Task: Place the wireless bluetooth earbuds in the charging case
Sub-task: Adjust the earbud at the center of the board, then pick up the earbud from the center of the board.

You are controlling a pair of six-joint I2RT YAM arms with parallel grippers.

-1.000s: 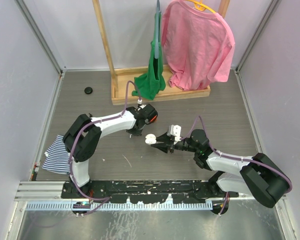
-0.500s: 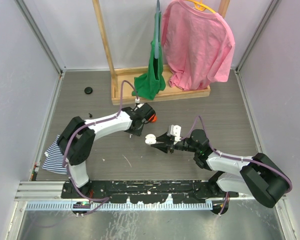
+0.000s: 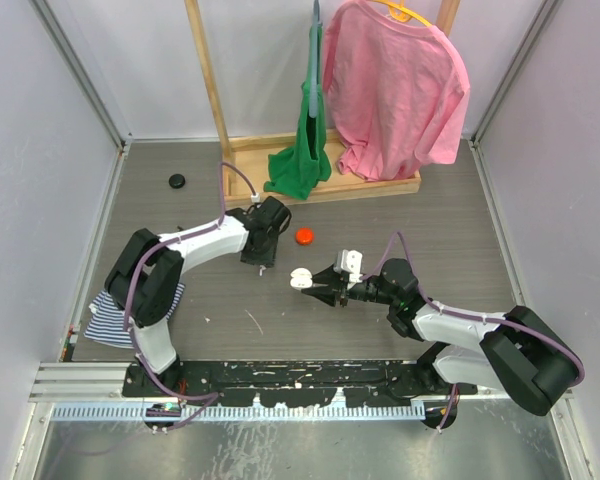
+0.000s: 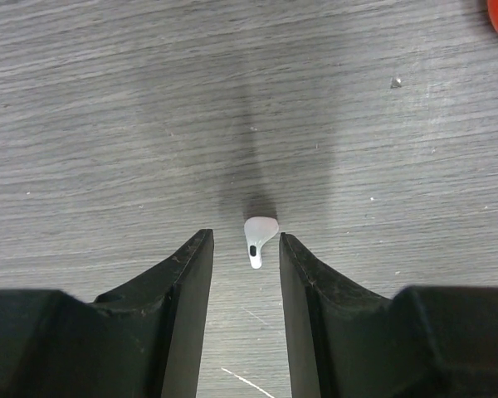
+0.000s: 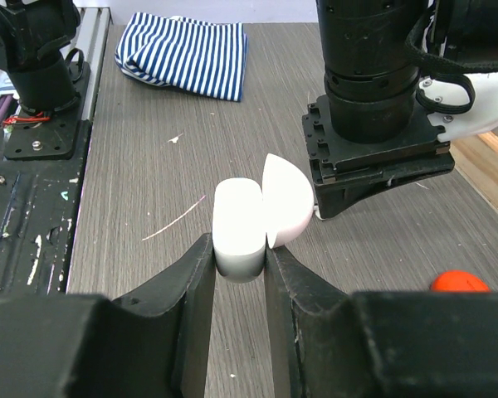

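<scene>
Left gripper: jaws spread a little, pinching nothing, pointed down at the table. One white earbud lies on the wood-grain surface in the gap just ahead of the fingertips. Its bulb end points away from the wrist camera and its stem toward it. It lies nearer the finger on the right of that picture; whether it touches that finger cannot be told. Right gripper: jaws pressed on the white charging case, one finger on each side of its lower body. The lid stands open, tipped toward the left gripper's side. The case is held well above the table. Seen from overhead, the case is near the middle of the table. The left gripper stands close by, behind and to the left of the case, and the two are apart. A small red round thing lies on the table beyond the case, near both grippers and touching neither. A blue-and-white striped cloth lies bunched at the left near edge, beside the left arm's base. Along the far edge stands a wooden rack with a pink shirt and a green garment hanging from it. A small black disc lies on the table to the left of the rack, well apart from both arms.
</scene>
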